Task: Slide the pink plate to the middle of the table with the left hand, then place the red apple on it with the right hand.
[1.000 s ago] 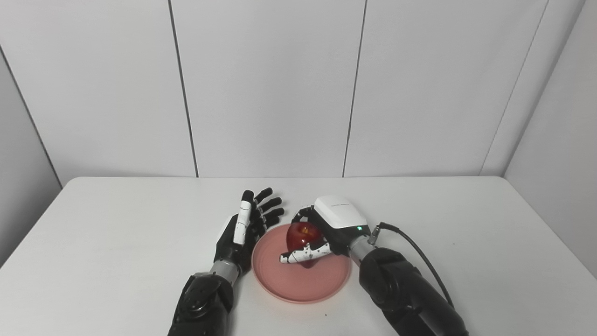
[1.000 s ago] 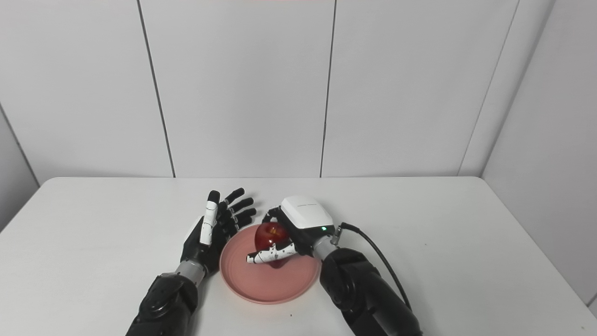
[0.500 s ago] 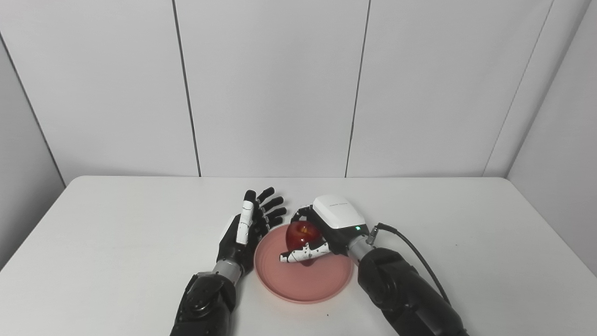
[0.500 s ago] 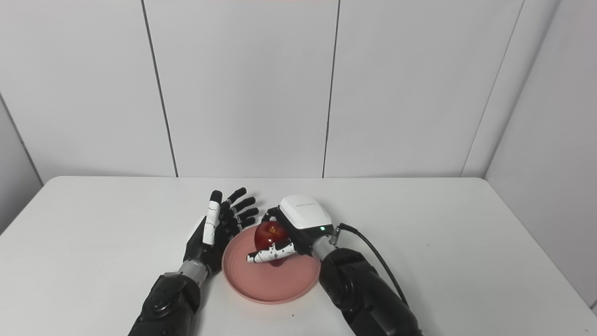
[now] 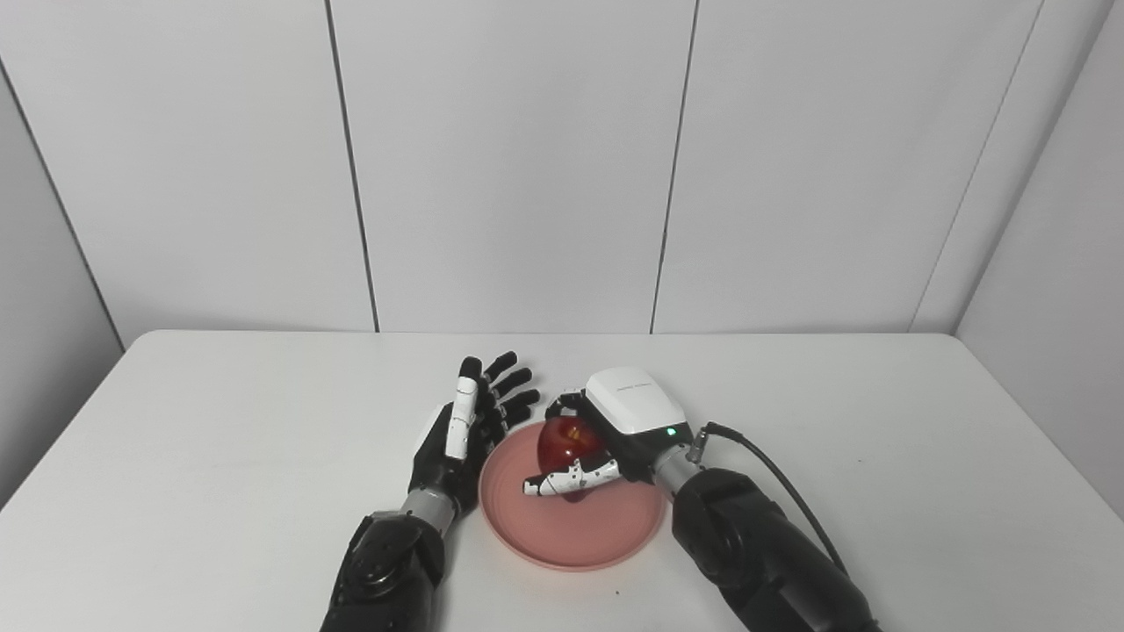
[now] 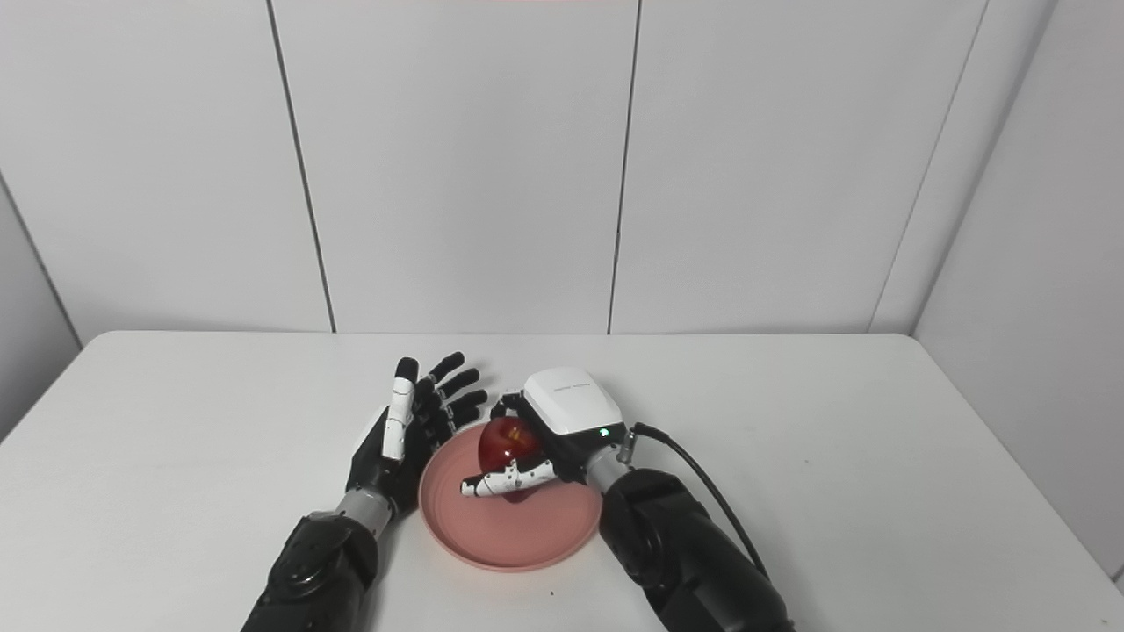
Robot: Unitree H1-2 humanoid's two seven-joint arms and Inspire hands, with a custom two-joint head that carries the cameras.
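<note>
Well behind pink plate (image 5: 571, 535), white table (image 5: 211, 456) meets grey panelled wall (image 5: 509, 158).

Right hand (image 6: 562, 430) fingers (image 6: 509, 479) grip red apple (image 6: 500, 441) over pink plate (image 6: 492, 535); left hand (image 6: 408, 430) spread beside.

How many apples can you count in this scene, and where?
1. The apple is over the plate, gripped in the right hand. None seems hidden.

bright, even light from overhead fills both views. the white bench (image 5: 219, 456) shows only faint, soft shadows beside the arms. a small glint sits on the red apple (image 5: 562, 439). focus is sharp throughout, with no motion blur.
</note>
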